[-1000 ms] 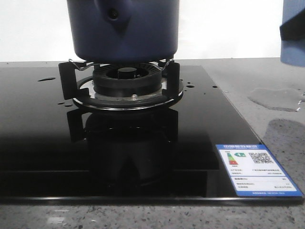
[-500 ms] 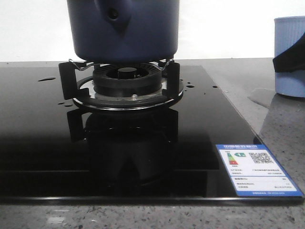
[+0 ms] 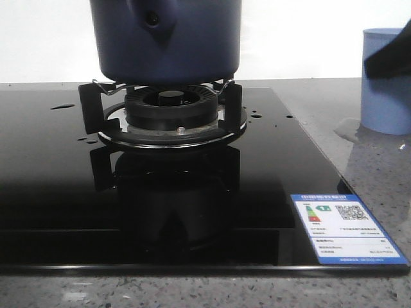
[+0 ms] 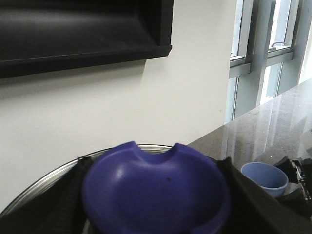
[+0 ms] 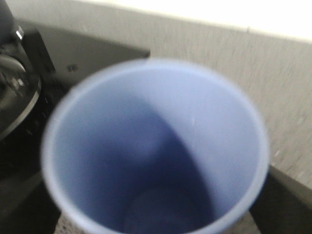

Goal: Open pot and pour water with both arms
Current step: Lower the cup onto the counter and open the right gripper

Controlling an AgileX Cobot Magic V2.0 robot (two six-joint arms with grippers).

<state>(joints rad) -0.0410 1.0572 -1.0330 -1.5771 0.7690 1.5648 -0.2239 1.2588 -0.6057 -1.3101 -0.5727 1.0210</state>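
The dark navy pot (image 3: 167,38) sits on the gas burner (image 3: 170,109), its handle stub facing me; its top is cut off in the front view. In the left wrist view my left gripper (image 4: 156,195) is shut on a lid's blue knob (image 4: 156,180), with the lid's steel rim (image 4: 44,178) behind it. A pale blue cup (image 3: 386,83) stands at the right on the counter. My right gripper (image 5: 156,214) is shut around this cup (image 5: 156,146), and one dark finger (image 3: 388,58) crosses its side. The cup's inside looks dark and blurred.
The black glass cooktop (image 3: 160,192) carries a few water drops (image 3: 257,115) and an energy label (image 3: 347,228) at its front right corner. A puddle (image 3: 350,131) lies on the grey counter beside the cup. A white wall stands behind.
The cup has come down from high at the right edge to the counter and shifted a little left with my right gripper. The pot has not moved.
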